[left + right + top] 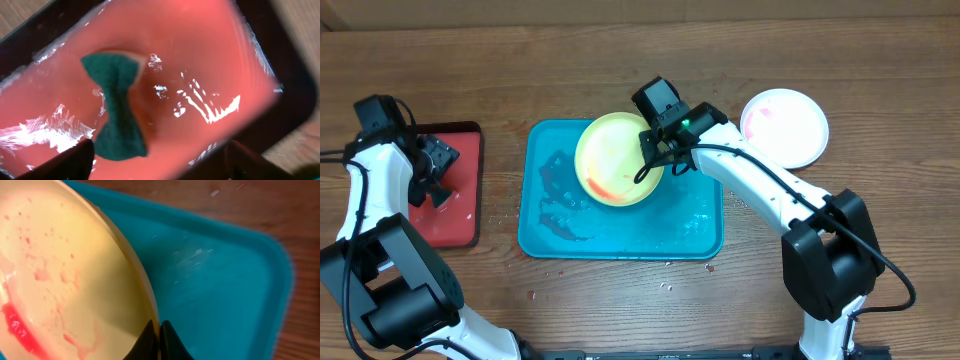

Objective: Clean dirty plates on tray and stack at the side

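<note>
A yellow-green plate (616, 158) with red smears is held tilted above the teal tray (695, 225). My right gripper (658, 158) is shut on its right rim; the wrist view shows the rim (75, 270) pinched between the fingers (159, 340) over the tray (225, 280). A white plate (785, 126) with a pink smear lies on the table right of the tray. No light blue plate shows. My left gripper (440, 178) is open over the red tray (460, 150), just above the dark green bow-shaped sponge (116, 107), its fingers (160, 167) either side below it.
The red tray (200, 55) is wet, with a dark rim. The teal tray holds water streaks at its left (555, 200). Small crumbs lie on the wooden table in front of the tray (665, 285).
</note>
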### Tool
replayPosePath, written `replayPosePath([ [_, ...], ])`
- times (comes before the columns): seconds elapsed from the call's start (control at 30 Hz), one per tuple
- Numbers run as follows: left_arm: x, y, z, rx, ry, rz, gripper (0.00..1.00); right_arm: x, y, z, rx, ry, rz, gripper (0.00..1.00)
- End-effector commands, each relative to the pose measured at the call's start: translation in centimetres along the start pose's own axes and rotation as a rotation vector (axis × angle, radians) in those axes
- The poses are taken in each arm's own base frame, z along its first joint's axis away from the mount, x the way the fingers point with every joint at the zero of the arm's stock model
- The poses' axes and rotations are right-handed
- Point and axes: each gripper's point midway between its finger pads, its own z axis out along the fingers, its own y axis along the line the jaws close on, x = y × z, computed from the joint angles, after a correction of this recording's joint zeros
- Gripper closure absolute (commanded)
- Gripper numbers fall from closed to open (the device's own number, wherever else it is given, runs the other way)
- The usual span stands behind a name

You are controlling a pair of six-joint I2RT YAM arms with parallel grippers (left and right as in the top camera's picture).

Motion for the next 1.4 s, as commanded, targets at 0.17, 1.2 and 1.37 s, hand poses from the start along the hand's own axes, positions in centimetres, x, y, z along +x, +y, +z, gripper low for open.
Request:
replayPosePath([
  [0.17,-3.2,-3.4,-6.9,0.173,-0.134,0.032,0.0,-6.4,-1.5,-9.5,0.486,-0.367,-0.254,0.96],
  [1.2,-3.1,-3.3,-6.7,0.165,-0.127,0.033,0.0,-8.1,8.5,-16.1,0.585,-0.672,-0.496,0.96],
  [1.37,-3.1,-3.3,-6.7,0.165,-0.127,0.033,0.0,-4.8,11.1,-9.7,0.218,-0.448,-0.717,0.96],
])
